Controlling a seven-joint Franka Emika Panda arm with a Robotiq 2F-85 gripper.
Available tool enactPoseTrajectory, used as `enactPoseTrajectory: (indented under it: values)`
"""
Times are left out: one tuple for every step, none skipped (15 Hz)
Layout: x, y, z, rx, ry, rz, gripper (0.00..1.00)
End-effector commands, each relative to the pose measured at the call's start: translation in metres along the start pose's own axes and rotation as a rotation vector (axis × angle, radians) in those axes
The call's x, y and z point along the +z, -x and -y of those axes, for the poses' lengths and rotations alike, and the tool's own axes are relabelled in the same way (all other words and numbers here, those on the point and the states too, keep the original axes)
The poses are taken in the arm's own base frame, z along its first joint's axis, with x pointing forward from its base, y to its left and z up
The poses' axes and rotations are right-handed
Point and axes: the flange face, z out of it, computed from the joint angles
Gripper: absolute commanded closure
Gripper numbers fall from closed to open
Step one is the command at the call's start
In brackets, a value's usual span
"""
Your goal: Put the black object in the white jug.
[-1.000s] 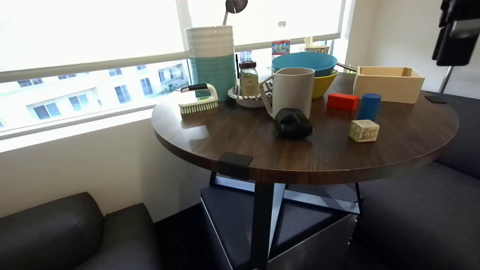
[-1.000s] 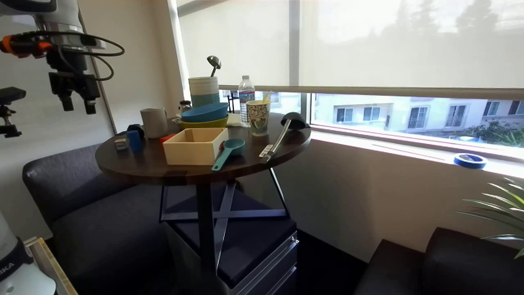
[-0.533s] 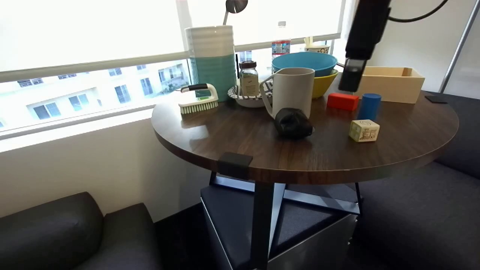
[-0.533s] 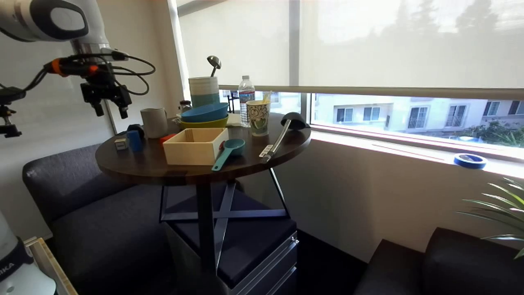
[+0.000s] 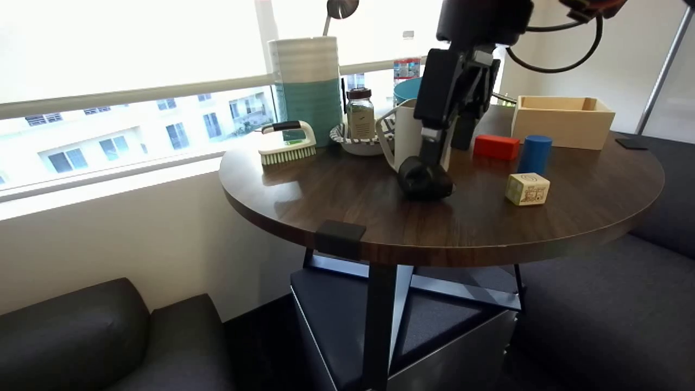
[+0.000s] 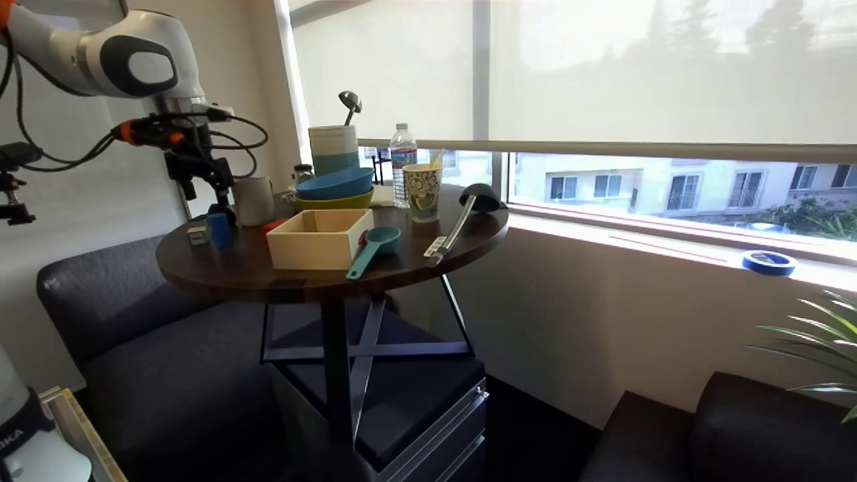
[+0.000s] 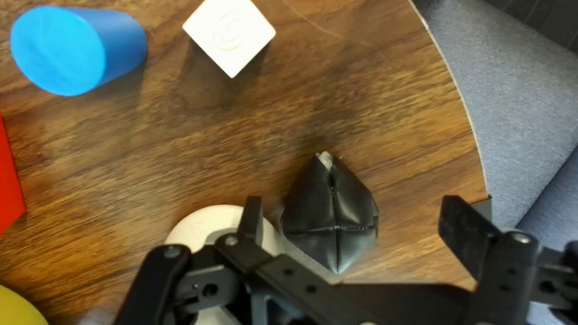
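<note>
Jaws spread wide, holding nothing. We find the black object (image 7: 334, 216) on the table (image 7: 384, 113), in line with their gap, the white jug (image 5: 404, 136) just beside them. Approach nearly done, we judge; grasp, lift, drop-in remain.

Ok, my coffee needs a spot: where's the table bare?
In an exterior view, the table is bare between the scrub brush and black object, and from the pale cube to the rim at picture right. Crowded: around the white jug, with black object and open gripper close by.
</note>
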Motion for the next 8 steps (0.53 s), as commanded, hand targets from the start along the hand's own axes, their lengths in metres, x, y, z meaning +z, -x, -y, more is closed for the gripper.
enactPoseTrajectory:
  values:
    - [0.0131,-0.0137,0.0100,0.085,-0.026,0.005,0.00]
    - [0.0147,-0.0137,0.0086,0.113,-0.024,0.001,0.00]
    - [0.0163,-0.0140,0.0077,0.139,-0.024,0.000,0.00]
    - [0.0176,-0.0145,0.0071,0.163,-0.024,-0.004,0.00]
    - [0.0190,-0.0149,0.0069,0.177,-0.023,-0.004,0.25]
    - [0.0204,-0.0156,0.0071,0.191,-0.022,-0.006,0.26]
    - [0.0210,-0.0161,0.0068,0.202,-0.017,-0.009,0.32]
    - [0.0203,-0.0160,0.0068,0.212,-0.021,-0.010,0.41]
